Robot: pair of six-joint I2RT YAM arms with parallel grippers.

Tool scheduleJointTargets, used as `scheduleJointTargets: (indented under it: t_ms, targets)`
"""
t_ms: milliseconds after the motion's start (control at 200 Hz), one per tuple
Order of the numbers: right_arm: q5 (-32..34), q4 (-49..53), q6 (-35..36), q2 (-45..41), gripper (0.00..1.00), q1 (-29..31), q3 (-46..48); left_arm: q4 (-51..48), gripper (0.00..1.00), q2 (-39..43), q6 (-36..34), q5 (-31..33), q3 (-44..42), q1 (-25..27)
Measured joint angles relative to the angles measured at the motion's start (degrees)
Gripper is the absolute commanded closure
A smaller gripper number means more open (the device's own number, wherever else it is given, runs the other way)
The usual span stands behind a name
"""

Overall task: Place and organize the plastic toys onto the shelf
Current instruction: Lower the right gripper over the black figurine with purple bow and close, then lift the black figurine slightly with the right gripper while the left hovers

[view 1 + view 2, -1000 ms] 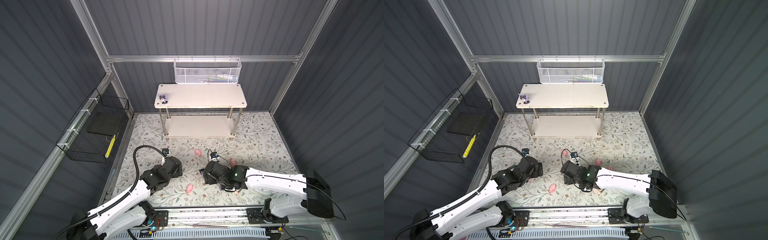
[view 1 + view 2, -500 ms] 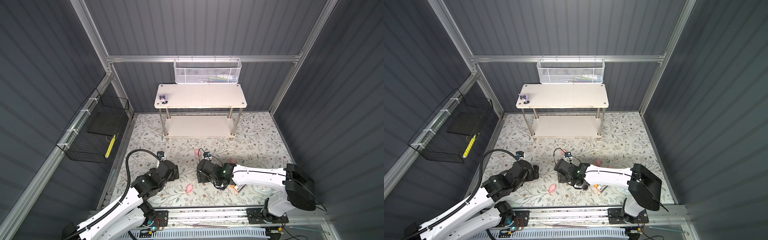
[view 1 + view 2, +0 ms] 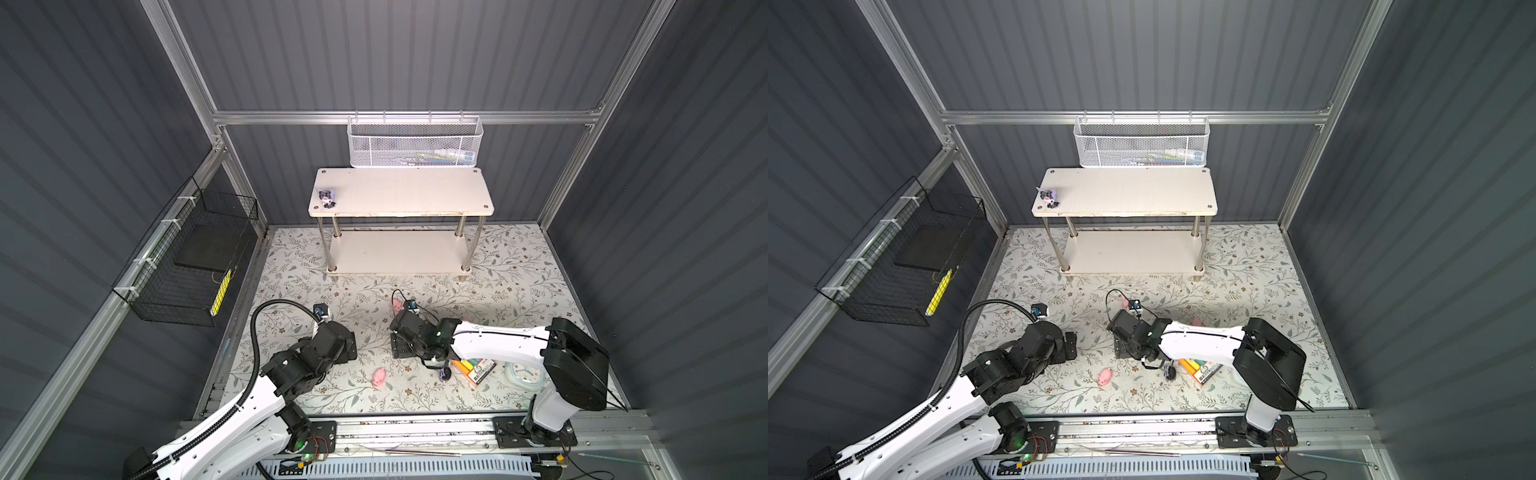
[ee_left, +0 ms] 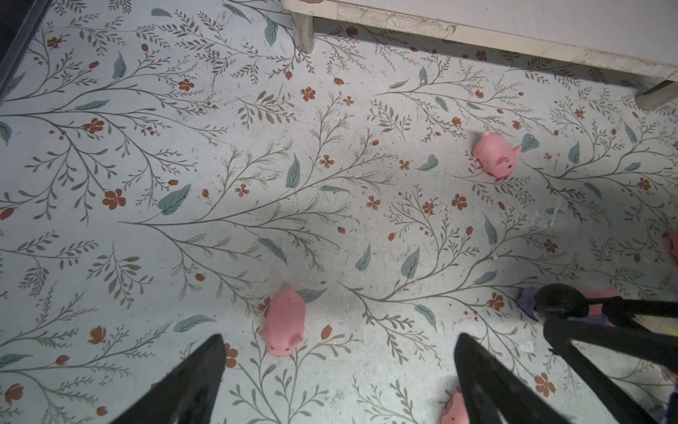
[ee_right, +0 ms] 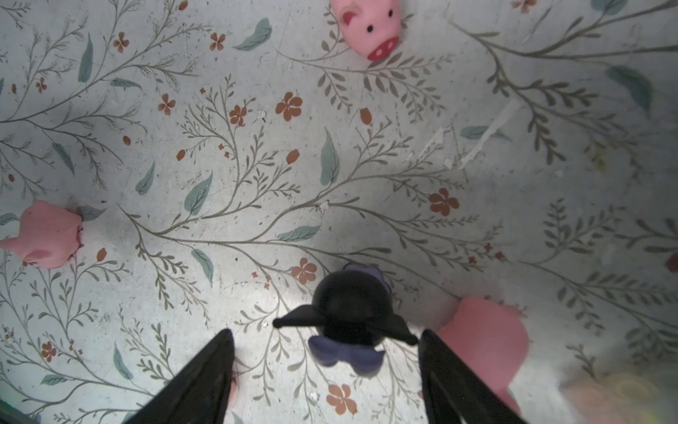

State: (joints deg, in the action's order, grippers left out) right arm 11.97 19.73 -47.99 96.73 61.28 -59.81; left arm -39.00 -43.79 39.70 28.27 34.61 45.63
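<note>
The white shelf [image 3: 401, 199] [image 3: 1125, 191] stands at the back, with one black-and-purple figurine [image 3: 327, 198] on the left end of its top board. My right gripper [image 5: 325, 332] [image 3: 400, 348] is open, low over the floor. A second figurine [image 5: 348, 304], black with pointed ears, sits at its fingertips, and a pink pig [image 5: 484, 341] lies just beside it. My left gripper [image 4: 339, 337] [image 3: 348, 348] is open and holds nothing. One pig [image 4: 284, 323] lies just ahead of one finger. More pigs lie loose [image 3: 379, 377] [image 3: 397, 305].
A marker pack [image 3: 478, 368] and a pale-blue clock [image 3: 524, 373] lie under the right arm, with a small dark figure [image 3: 445, 374] beside them. A white mesh basket [image 3: 415, 143] hangs above the shelf. A black wire basket [image 3: 187, 266] hangs on the left wall.
My right gripper has moved left across the floor, and its arm has swung round with it. The left gripper has stayed nearly in place.
</note>
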Motion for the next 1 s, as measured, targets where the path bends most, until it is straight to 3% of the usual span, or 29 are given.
scheduleJointTargets:
  t_ms: [625, 1001]
  targets:
    - [-1.7, 0.9, 0.7, 3.3, 0.36, -2.1, -2.2, 0.9, 0.03, -3.1, -0.3, 0.0, 1.0, 0.0]
    - [-2.3, -0.7, 1.3, 4.0, 0.27, -1.9, -1.1, 1.0, 0.02, -3.2, -0.5, 0.2, 1.1, 0.0]
